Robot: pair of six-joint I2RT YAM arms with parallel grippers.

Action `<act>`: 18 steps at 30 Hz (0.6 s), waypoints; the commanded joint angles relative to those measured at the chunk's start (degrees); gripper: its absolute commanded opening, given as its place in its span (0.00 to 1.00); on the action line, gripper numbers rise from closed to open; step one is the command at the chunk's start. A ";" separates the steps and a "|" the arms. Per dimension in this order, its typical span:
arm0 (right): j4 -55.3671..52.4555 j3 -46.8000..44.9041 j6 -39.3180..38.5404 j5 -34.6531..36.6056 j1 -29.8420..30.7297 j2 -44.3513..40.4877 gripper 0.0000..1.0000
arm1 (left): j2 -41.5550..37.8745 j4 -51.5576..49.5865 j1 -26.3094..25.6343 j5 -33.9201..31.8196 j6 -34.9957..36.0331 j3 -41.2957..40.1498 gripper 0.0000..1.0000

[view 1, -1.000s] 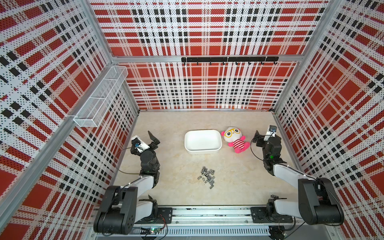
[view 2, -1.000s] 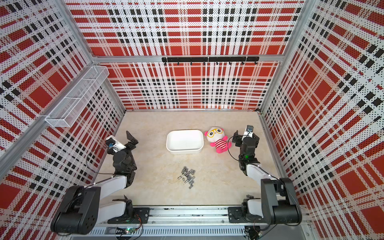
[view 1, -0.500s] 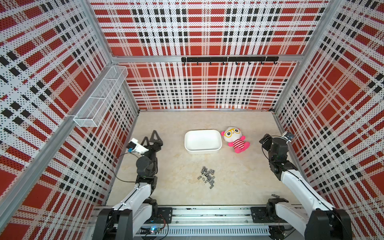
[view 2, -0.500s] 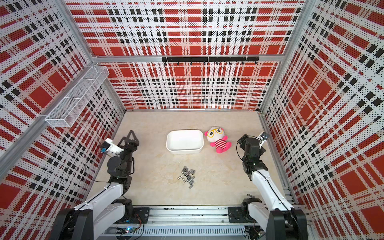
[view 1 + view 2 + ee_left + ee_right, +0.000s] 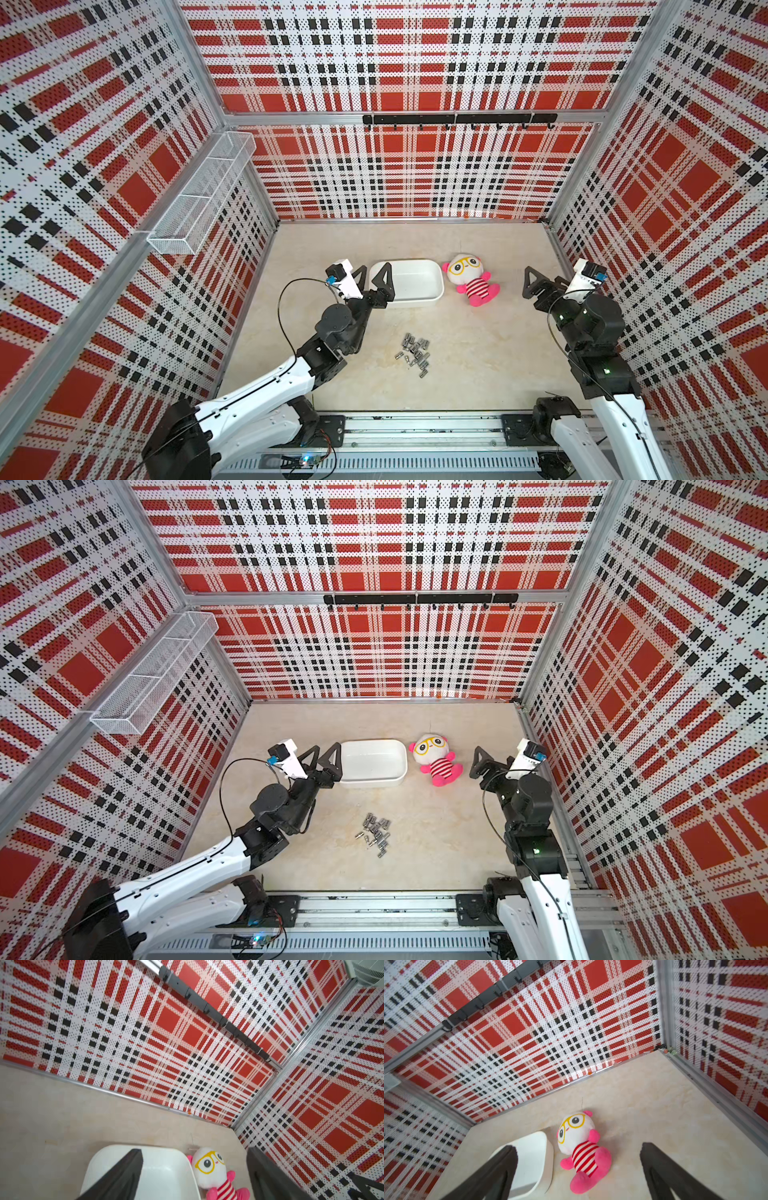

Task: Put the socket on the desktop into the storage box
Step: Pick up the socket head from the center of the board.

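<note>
Plainly not yet stowed: sockets, small and metallic, heaped loose on the counter toward its front middle in both top views, well apart from both hands; too small to count. Behind that heap, storage box, white, shallow, upright, nothing showing inside; just beside its right end, plush doll, pink and white with yellow glasses, lying face up. Left hand raised at the left end of the storage box, fingers spread apart, clamped on nothing; overlapping the box's left rim in both top views; well above it, not touching it; from the left wrist view, same hand with both dark fingers wide, box and doll showing between them. Right hand near the right wall, beside the doll yet clear of it, fingers spread wide, nothing held; likewise in the right wrist view, doll between the fingers, box toward one of them. High on the left wall, wire-mesh basket; on the back wall, black hook rail.
</note>
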 commanded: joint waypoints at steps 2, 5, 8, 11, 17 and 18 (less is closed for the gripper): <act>-1.72 -2.94 -0.45 -9.79 1.42 0.27 1.00 | 1.14 -8.59 -1.16 2.98 -4.60 -5.22 0.84; -0.30 -3.47 -0.64 -9.04 5.59 3.67 0.99 | 3.33 -12.79 -0.83 1.88 -4.09 -3.71 0.83; 1.26 -3.08 -2.39 -2.94 14.82 8.60 0.99 | 5.21 -13.67 -0.72 0.87 -4.60 -1.65 0.83; 1.56 -1.16 -5.12 6.99 26.92 15.29 0.98 | 7.65 -13.61 -0.13 1.63 -5.39 -1.14 0.82; 5.67 0.72 -5.98 12.36 40.57 28.03 0.78 | 11.99 -13.58 2.96 6.62 -8.51 -0.52 0.81; 5.79 1.03 -6.41 12.13 41.60 30.00 0.74 | 12.48 -13.60 3.67 7.57 -8.94 -0.52 0.81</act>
